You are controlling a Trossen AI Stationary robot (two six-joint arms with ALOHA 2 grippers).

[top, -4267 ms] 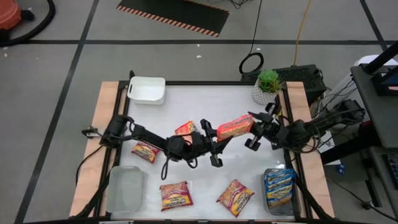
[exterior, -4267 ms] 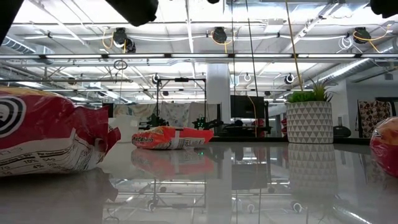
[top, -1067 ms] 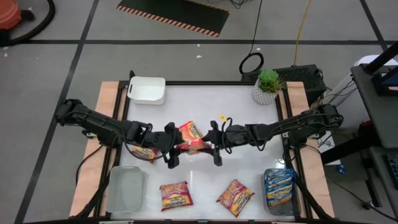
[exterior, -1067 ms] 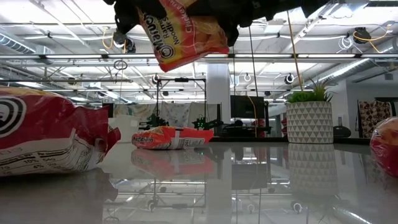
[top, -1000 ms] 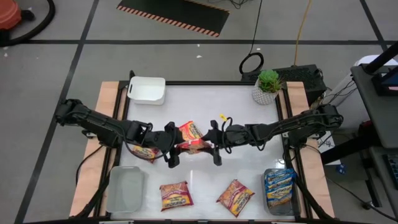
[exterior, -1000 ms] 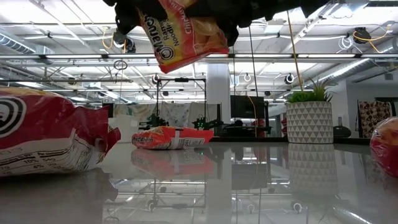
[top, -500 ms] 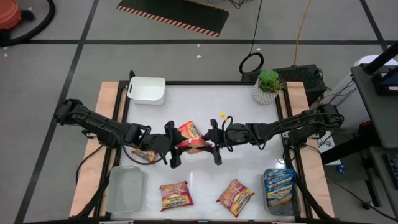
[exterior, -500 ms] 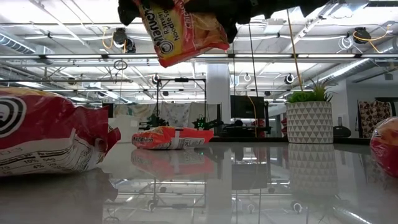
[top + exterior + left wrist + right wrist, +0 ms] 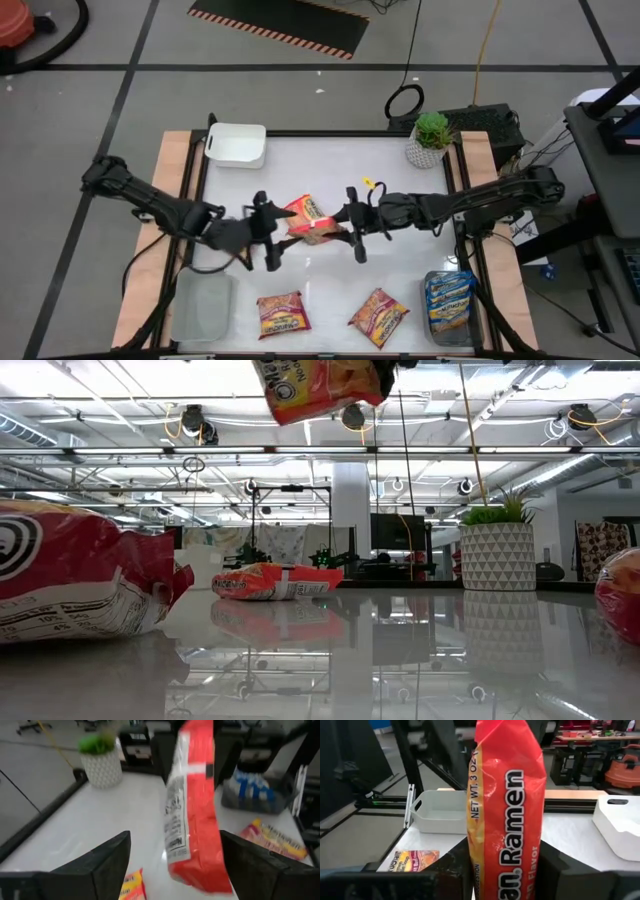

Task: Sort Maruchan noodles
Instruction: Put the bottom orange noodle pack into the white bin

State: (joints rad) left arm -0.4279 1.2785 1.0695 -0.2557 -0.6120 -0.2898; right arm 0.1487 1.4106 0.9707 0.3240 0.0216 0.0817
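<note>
Five orange-red packets (image 9: 304,219), blue ones (stacked) (image 9: 448,298), three bins (image 9: 236,144), one plant (image 9: 430,138)

Bare tabletop (image 9: 330,165) behind the arms (plant (image 9: 431,138) blocks one corner).

I'm seeing an orange-red packet (image 9: 307,219) with yellow print and white lettering, showing between two black arms. I'm looking at a glossy white surface (image 9: 330,165) edged in pale wood. Blue packets (image 9: 448,300) are sitting stacked in a clear bin (image 9: 449,325); a green plant (image 9: 432,128) is standing in a white patterned pot (image 9: 424,152).
</note>
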